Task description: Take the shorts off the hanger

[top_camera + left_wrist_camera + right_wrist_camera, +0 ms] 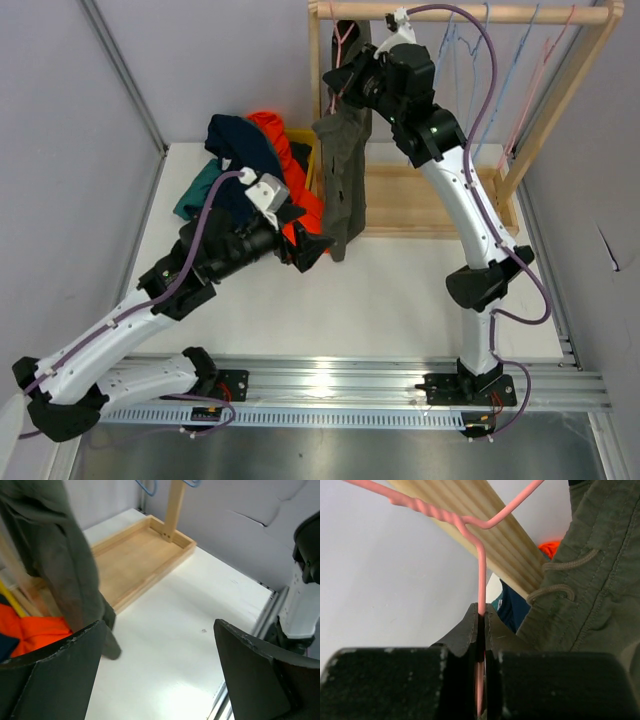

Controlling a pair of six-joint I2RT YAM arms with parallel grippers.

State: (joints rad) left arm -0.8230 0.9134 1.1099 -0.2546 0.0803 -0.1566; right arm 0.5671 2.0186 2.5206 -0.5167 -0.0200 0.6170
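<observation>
Top view: the right gripper is up by the wooden rail, pinched onto the pink hanger, and the olive shorts dangle right below it. The left gripper sits wide open and empty just beside the bottom hem, with a pile of shorts just behind it.

Left wrist view: jaws spread wide with nothing between them. The olive shorts hang ahead on the left, and the orange shorts are beside the left finger.

Right wrist view: jaws clamped tight on the pink wire, with the olive shorts brushing the right finger.
</observation>
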